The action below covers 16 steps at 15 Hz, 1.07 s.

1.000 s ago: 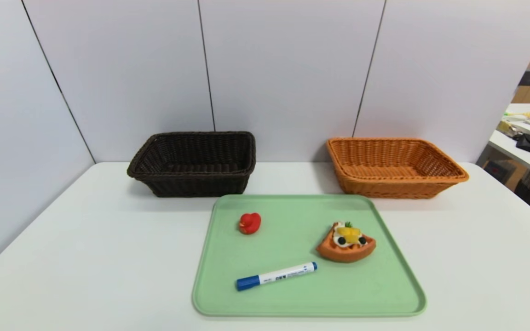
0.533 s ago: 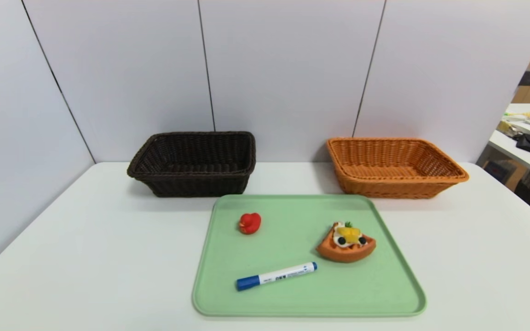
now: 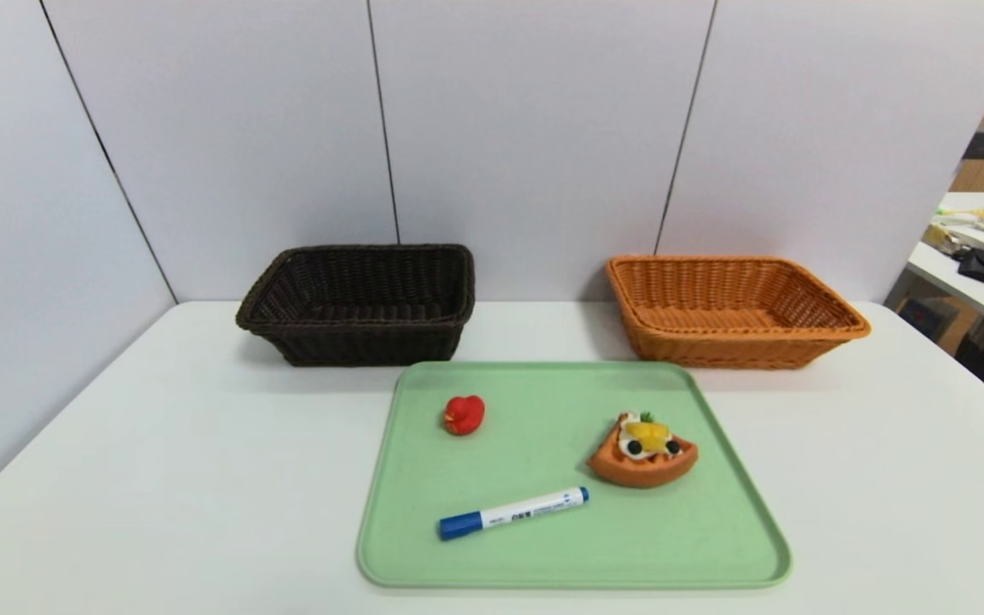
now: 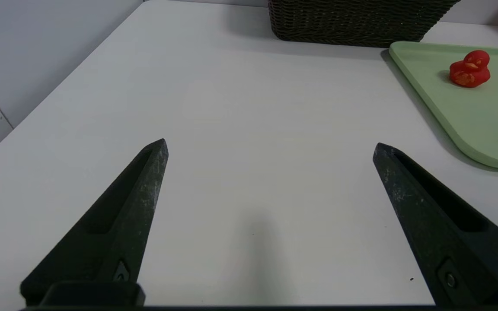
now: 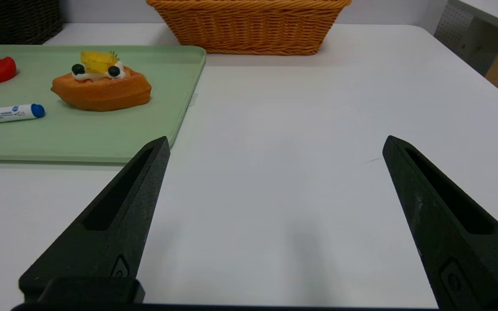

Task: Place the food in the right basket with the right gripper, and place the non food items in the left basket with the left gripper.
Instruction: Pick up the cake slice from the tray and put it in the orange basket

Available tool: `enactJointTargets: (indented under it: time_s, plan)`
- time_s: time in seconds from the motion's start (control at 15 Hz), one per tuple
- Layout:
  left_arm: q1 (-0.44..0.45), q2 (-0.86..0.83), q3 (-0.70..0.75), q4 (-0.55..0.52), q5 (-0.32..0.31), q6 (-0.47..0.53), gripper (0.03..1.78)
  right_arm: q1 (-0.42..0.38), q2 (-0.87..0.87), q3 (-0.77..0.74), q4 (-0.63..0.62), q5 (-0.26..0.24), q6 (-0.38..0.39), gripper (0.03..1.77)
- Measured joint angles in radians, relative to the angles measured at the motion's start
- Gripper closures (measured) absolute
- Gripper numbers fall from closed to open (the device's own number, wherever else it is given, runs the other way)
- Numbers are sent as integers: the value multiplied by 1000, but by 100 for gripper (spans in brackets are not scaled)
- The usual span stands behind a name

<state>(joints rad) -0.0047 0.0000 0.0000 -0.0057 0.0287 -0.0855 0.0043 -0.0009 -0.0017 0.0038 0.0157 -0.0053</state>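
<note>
The left gripper point(image 4: 270, 144) and right gripper point(image 5: 278, 140) are wide open over the white table point(image 3: 159, 478), holding nothing. On the green tray point(image 3: 577, 564), the marker point(image 3: 513, 513) lies near; its "WHITEBOARD MARKER" words read only in the right wrist view. From the tray's middle, the waffle point(image 3: 641, 461) sits at two o'clock, the red duck point(image 3: 464, 415) at ten. Farthest are the dark basket point(image 3: 372, 342), at eleven, and orange basket point(image 3: 731, 346), at one.

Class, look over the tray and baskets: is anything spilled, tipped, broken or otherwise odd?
Nothing stands out. The duck, marker and waffle lie on the tray, and both baskets, dark and orange, stand upright behind it.
</note>
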Motion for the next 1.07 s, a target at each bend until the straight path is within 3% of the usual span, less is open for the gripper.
enactJointTargets:
  time_s: [0.67, 0.8, 1.07]
  plan:
    - [0, 0, -13, 17, -22, 110, 12, 0, 0, -9, 17, 11, -26, 10]
    - [0, 0, -74, 75, -31, 113, 12, 0, 2, -58, 46, 18, -26, 10]
    - [0, 16, -250, 293, -99, 114, 12, -1, 24, -222, 195, 56, -28, 10]
